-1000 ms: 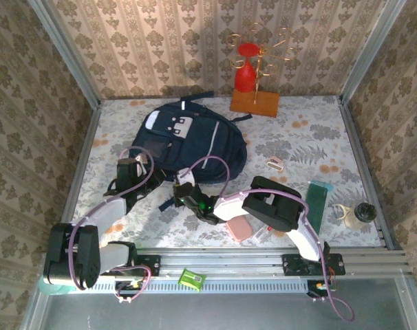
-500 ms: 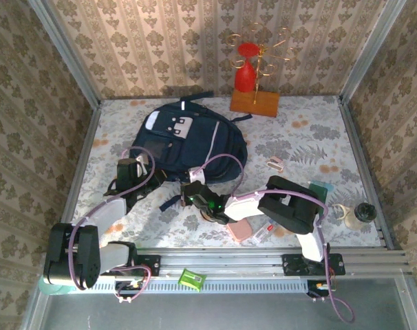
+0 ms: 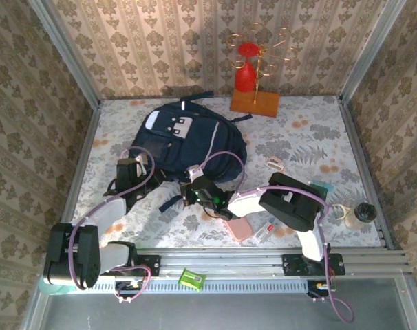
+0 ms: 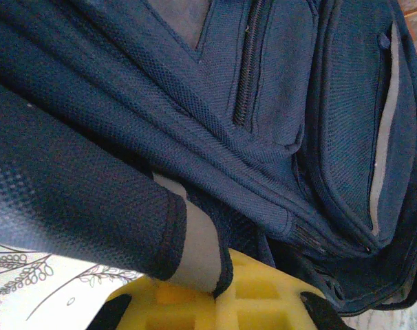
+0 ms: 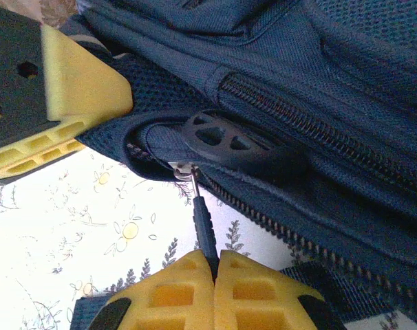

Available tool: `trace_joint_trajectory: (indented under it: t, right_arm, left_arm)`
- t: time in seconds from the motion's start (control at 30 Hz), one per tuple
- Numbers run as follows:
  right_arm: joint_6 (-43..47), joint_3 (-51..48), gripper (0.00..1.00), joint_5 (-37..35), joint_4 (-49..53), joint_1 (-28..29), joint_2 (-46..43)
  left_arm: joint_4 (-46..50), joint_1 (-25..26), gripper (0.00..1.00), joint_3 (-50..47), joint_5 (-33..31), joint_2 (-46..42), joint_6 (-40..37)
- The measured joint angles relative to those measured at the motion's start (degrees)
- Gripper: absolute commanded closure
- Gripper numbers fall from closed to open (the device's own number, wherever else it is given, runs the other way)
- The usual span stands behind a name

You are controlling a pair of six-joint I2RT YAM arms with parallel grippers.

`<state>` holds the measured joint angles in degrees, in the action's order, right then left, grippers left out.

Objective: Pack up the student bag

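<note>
The student bag (image 3: 188, 137), a dark navy backpack with a grey-white front patch, lies flat at the back left of the table. My left gripper (image 3: 135, 169) is at its lower left edge. In the left wrist view this gripper (image 4: 222, 292) is shut on a navy fabric edge with pale lining (image 4: 195, 247). My right gripper (image 3: 193, 187) is at the bag's near edge. Its yellow fingers (image 5: 174, 292) are shut on the dark zipper pull (image 5: 204, 223), which hangs from a metal slider (image 5: 184, 168) on the bag's zip (image 5: 312, 127).
A pink flat object (image 3: 240, 229) and a red pen (image 3: 267, 226) lie near the front edge. A teal book (image 3: 318, 202) and a small dark-capped jar (image 3: 362, 212) stand at the right. A red glass on a wooden stand (image 3: 254, 102) is at the back.
My right gripper has moved a little right along the bag's near edge with the zipper pull in it, and its arm has swung right. The left arm has not moved.
</note>
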<state>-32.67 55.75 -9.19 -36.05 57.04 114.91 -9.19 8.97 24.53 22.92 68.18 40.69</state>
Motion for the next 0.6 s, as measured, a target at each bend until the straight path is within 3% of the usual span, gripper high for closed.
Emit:
trace_joint_trajectory:
  t: [0.27, 0.6]
  right_arm:
    - [3.0, 6.2, 0.84, 3.3, 0.5, -1.0, 5.6]
    - [5.1, 7.0, 0.74, 0.5, 0.0, -0.3, 6.4]
  left_arm:
    - [-0.2, -0.5, 1.0, 0.0, -1.1, 0.0, 0.0]
    - [-0.2, -0.5, 1.0, 0.0, -1.1, 0.0, 0.0]
